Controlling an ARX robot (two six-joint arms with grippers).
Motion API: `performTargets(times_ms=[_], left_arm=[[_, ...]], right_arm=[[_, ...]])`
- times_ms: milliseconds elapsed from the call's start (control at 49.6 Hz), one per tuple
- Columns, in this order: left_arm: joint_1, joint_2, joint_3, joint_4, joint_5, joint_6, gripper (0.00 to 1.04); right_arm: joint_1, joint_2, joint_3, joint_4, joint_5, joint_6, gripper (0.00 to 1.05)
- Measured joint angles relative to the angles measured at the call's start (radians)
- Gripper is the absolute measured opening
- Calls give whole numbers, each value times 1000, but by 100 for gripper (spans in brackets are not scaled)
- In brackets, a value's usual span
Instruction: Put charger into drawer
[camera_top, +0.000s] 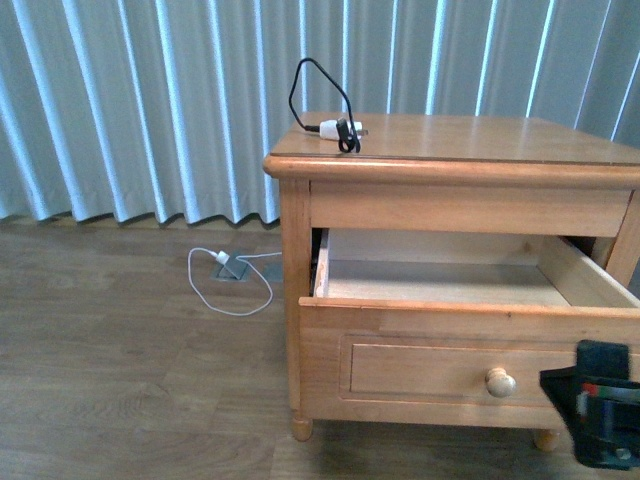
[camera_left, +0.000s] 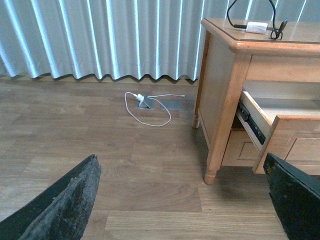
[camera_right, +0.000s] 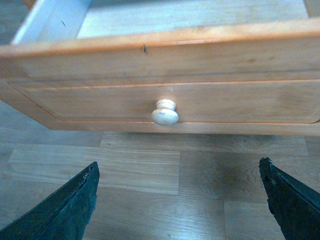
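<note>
The charger (camera_top: 333, 128), a small white plug block with a looped black cable (camera_top: 298, 88), lies on the left part of the nightstand top (camera_top: 480, 138). It also shows in the left wrist view (camera_left: 257, 27). The drawer (camera_top: 430, 350) is pulled out, its inside is bare, and it has a round wooden knob (camera_top: 500, 381). My right gripper (camera_top: 598, 405) is open and empty, low in front of the drawer front (camera_right: 225, 100), just below the knob (camera_right: 165, 113). My left gripper (camera_left: 181, 157) is open and empty above the floor, left of the nightstand.
A white plug with a white cable (camera_top: 230, 266) lies on the wooden floor by a floor socket, also in the left wrist view (camera_left: 141, 100). Pale curtains (camera_top: 150, 100) hang behind. The nightstand's front leg (camera_left: 210, 172) stands close to my left gripper.
</note>
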Motion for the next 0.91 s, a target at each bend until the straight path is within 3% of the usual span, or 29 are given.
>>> performTargets(times_ms=[443,564,786,907], left_arm=[[0,0,0,0,0,0,99],[0,0,0,0,0,0,99],[0,0,0,0,0,0,99],[0,0,0,0,-1,0,99]], right_arm=[[-294,-715,-85,-493,-288,-33,96],[-369,-823,-118,-512,-368,-8,96],[-389,-859,-124,-509,-371,6,96],[-331,-912,-243,-237,-132,-109,78]])
